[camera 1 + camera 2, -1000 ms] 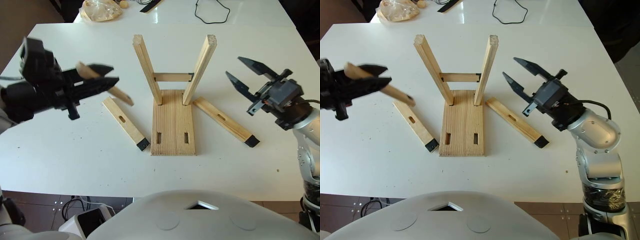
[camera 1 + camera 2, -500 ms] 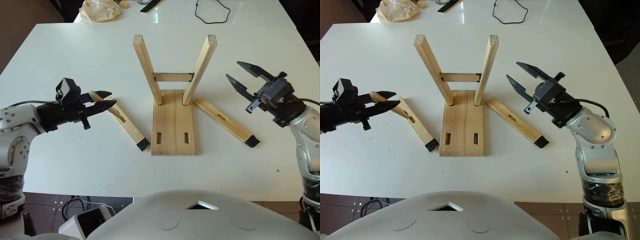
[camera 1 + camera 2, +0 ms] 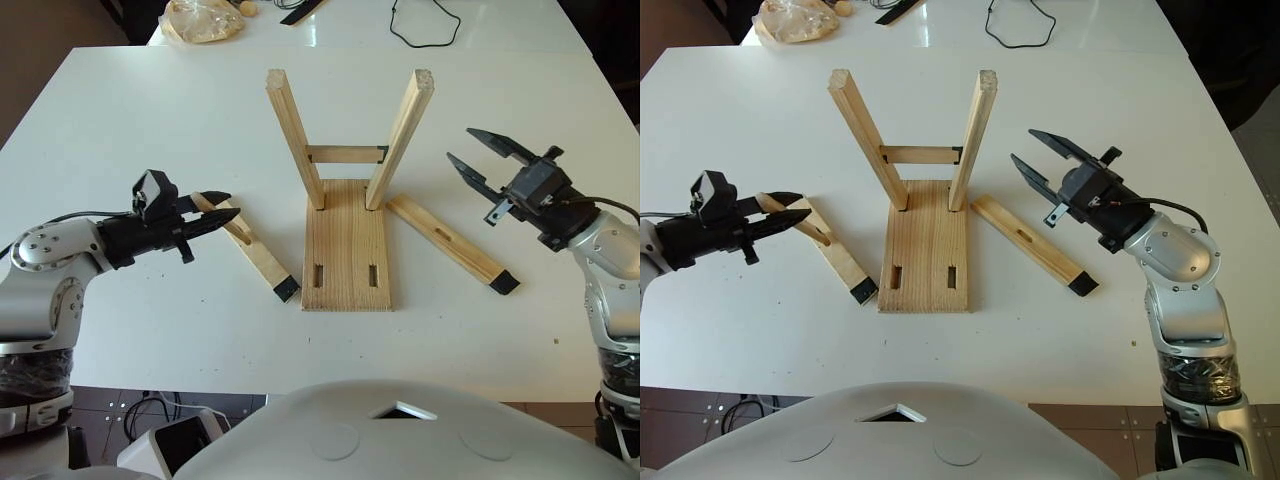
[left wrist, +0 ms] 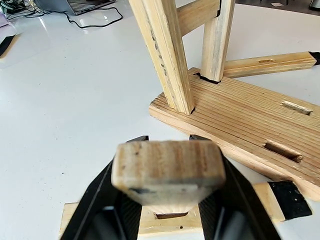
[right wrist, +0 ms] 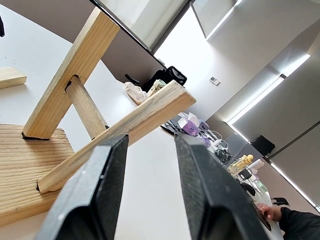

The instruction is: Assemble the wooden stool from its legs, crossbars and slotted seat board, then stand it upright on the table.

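Seen from the head camera, the pale, grooved wooden seat board [image 3: 345, 255] lies flat on the white table [image 3: 120, 100]. Two square pine legs [image 3: 293, 135] stand in its far slots, leaning outward, joined by a short fitted crossbar [image 3: 345, 154]. The two near slots are empty. One black-tipped loose leg [image 3: 262, 258] lies just left of the seat board, and a second loose leg [image 3: 447, 240] lies just right of it. Left of the seat board, the left end effector [image 3: 230, 205] is clenched on a short wooden bar (probably the second crossbar) over the left loose leg's far end. Right of the seat board, the right end effector [image 3: 461, 146] hovers released and empty near the right standing leg.

In the left wrist view, the short wooden bar [image 4: 167, 170] is pinched between black fingers [image 4: 95, 210], its end grain facing the camera. The loose leg's mortise [image 4: 170, 216] sits just beneath. If the bar comes down off that slot, it will likely shove the leg across the glossy table into the seat board (its black tip already lies close).

In the right wrist view, spread fingers [image 5: 90, 190] show mostly right of the standing legs. These seem only seated in their slots, so a careless advance could clip the nearer one and lever the frame out.
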`<state>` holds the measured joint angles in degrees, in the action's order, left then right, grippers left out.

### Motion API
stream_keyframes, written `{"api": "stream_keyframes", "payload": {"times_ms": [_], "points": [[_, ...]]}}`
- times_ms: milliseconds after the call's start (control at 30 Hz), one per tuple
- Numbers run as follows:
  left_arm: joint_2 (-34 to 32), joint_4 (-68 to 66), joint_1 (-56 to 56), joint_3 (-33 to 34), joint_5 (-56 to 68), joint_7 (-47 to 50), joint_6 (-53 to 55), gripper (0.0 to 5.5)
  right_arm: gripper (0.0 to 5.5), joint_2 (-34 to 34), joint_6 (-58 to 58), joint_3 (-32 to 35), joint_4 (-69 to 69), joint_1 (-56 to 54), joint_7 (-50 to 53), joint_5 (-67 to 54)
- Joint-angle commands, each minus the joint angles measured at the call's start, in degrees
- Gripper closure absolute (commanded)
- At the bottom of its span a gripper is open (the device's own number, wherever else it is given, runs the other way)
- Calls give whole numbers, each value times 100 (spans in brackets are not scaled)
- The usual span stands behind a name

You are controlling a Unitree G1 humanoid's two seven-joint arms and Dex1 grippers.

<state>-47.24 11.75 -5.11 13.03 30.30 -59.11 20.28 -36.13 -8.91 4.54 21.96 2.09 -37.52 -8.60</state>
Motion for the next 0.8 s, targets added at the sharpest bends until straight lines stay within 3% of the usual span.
{"api": "stream_keyframes", "payload": {"times_ms": [33, 500, 800], "points": [[122, -45, -85, -245, -297, 51, -219, 420, 382, 9, -64, -108, -140, -173, -36, 116], [-394, -455, -207, -687, -838, -290, -550, 420, 382, 14, -112, -115, -243, -196, 40, 304], [-278, -717, -160, -1211, -876, -358, -430, 420, 382, 23, -114, -286, -380, -302, 31, 460]]}}
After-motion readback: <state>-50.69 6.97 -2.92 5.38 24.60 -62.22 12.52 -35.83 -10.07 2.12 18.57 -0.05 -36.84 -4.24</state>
